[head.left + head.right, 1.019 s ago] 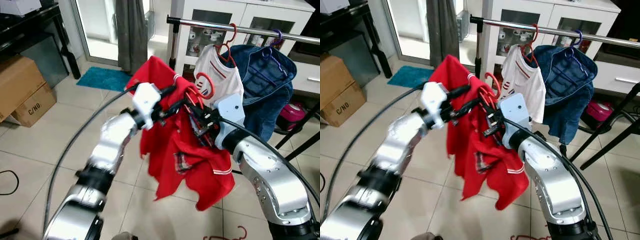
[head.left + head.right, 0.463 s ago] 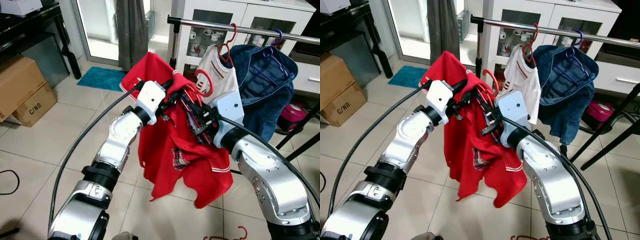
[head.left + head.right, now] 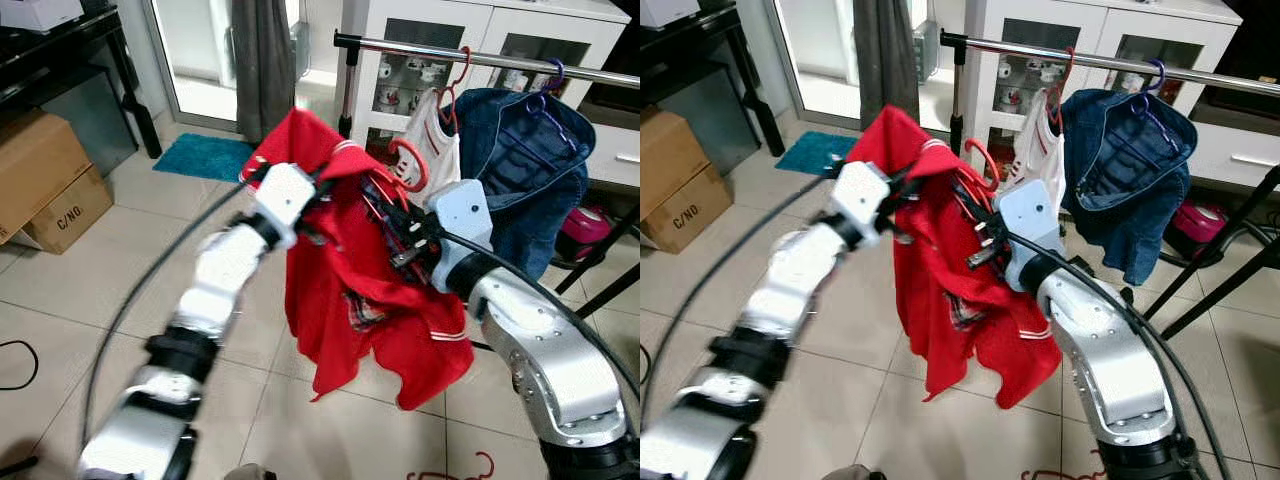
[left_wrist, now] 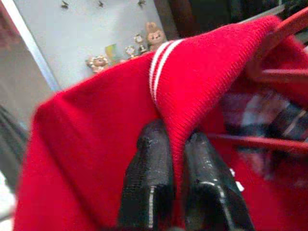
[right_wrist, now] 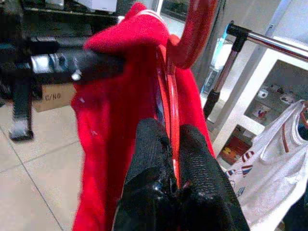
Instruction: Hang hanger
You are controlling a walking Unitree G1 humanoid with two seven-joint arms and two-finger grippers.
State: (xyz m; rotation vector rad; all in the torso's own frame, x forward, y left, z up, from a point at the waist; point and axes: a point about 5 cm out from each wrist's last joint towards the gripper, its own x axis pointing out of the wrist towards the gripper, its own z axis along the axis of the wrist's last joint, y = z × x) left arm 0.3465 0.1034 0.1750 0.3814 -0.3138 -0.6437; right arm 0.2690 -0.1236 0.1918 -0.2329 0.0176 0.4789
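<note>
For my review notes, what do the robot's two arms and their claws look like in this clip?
Both arms are silver metal with rounded segments and dark ribbed joint rings. Each wrist ends in a boxy housing, white on the left arm and pale blue on the right, and a black cable loops along each. The left claw and right claw each have two long black fingers with a textured surface.

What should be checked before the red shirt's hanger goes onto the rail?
1. Right gripper shut on the red hanger: ok.
2. Left gripper pinching the red shirt: ok.
3. Hanger hook free and pointing up: ok.
4. Bare rail left of the white shirt: ok.
5. Hook above the rail: not ok, it is below.
6. Shirt seated evenly on the hanger: cannot tell.
</note>
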